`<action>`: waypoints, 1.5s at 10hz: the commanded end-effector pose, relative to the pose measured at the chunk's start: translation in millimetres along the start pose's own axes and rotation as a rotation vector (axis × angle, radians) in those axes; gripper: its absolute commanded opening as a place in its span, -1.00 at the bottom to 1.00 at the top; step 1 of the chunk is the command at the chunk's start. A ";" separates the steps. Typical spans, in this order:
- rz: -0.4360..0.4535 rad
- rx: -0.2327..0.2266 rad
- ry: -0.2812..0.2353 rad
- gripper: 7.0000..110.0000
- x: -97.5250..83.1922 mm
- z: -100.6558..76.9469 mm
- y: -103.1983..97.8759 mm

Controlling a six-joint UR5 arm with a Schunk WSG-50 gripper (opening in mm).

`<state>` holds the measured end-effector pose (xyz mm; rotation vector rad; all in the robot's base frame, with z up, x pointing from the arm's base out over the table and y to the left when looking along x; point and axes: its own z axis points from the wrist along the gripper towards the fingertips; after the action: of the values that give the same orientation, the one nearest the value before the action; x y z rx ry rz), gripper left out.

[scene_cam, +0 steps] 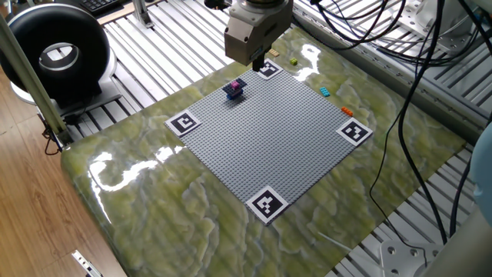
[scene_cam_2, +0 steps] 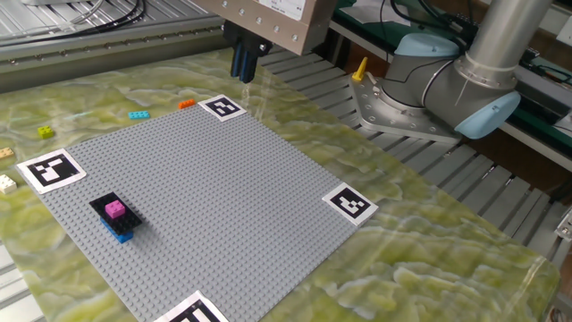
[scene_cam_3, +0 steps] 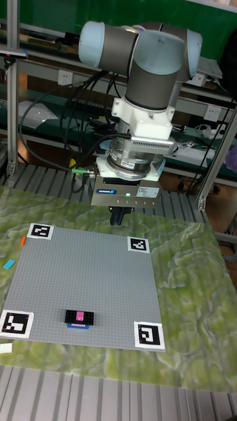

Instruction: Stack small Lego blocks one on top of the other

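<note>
A small stack (scene_cam_2: 115, 215) stands on the grey baseplate (scene_cam_2: 214, 197) near one corner: a magenta brick on a black piece, with a blue brick underneath. It also shows as the stack (scene_cam: 235, 88) and the stack (scene_cam_3: 78, 318). Loose small Lego blocks lie off the plate on the table: cyan (scene_cam_2: 138, 114), orange (scene_cam_2: 186, 104), yellow-green (scene_cam_2: 46, 131) and tan (scene_cam_2: 7, 183). My gripper (scene_cam_2: 244, 72) hangs above the table just beyond the plate's far corner tag, far from the stack. Its dark fingers are pressed together with nothing visible between them.
Four black-and-white marker tags (scene_cam: 267, 203) sit at the baseplate's corners. Slatted metal rails (scene_cam: 161, 54) surround the green marbled tabletop. The arm's base (scene_cam_2: 420, 80) stands to the right, a black round device (scene_cam: 58, 54) at the far left, and cables (scene_cam: 400, 46) hang nearby.
</note>
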<state>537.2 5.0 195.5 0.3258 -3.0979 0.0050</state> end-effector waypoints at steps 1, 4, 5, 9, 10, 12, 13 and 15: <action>-0.002 -0.043 0.002 -1.00 0.8 -1.8 10.6; -0.007 -0.065 0.035 -1.00 9.3 -3.2 15.9; -0.008 -0.059 0.047 -1.00 12.5 -3.6 14.5; -0.014 -0.031 0.039 -1.00 9.9 -1.3 7.3; -0.017 -0.022 0.041 -1.00 10.4 -1.3 5.1; -0.030 -0.045 0.025 -1.00 6.4 -1.3 10.9; -0.044 -0.038 0.020 -1.00 5.3 -1.2 9.1; -0.051 0.002 0.028 -1.00 7.1 -1.1 -1.1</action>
<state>528.6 6.7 195.7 0.3817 -3.0571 -0.0123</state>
